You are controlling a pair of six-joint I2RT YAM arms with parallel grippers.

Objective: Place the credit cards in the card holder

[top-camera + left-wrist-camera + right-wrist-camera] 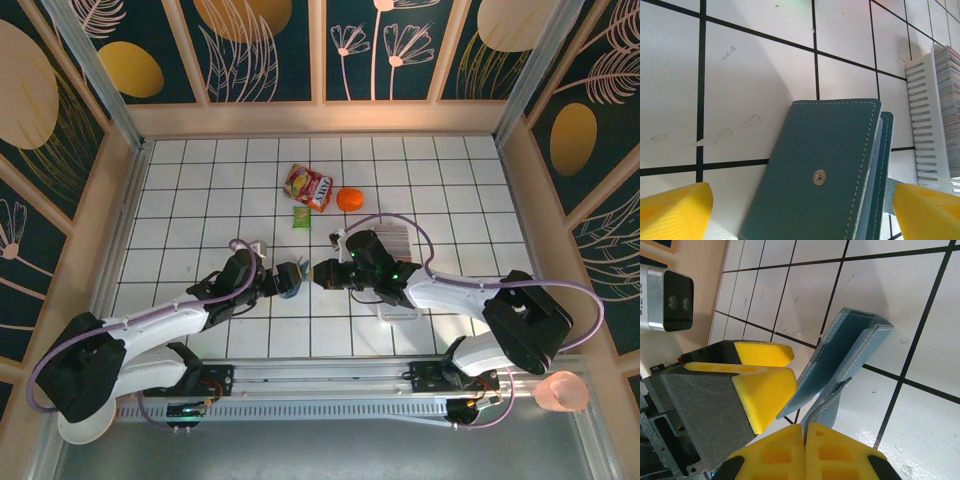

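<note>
The left pincer [800, 205] gapes released around the card holder [820, 170], whose flap the right pincer [804, 426] clenches

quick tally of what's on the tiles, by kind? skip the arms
card holder: 1
white tray: 1 (its credit cards are too tightly packed to count)
snack packet: 1
orange: 1
small green packet: 1
Total: 5, cards aside
</note>
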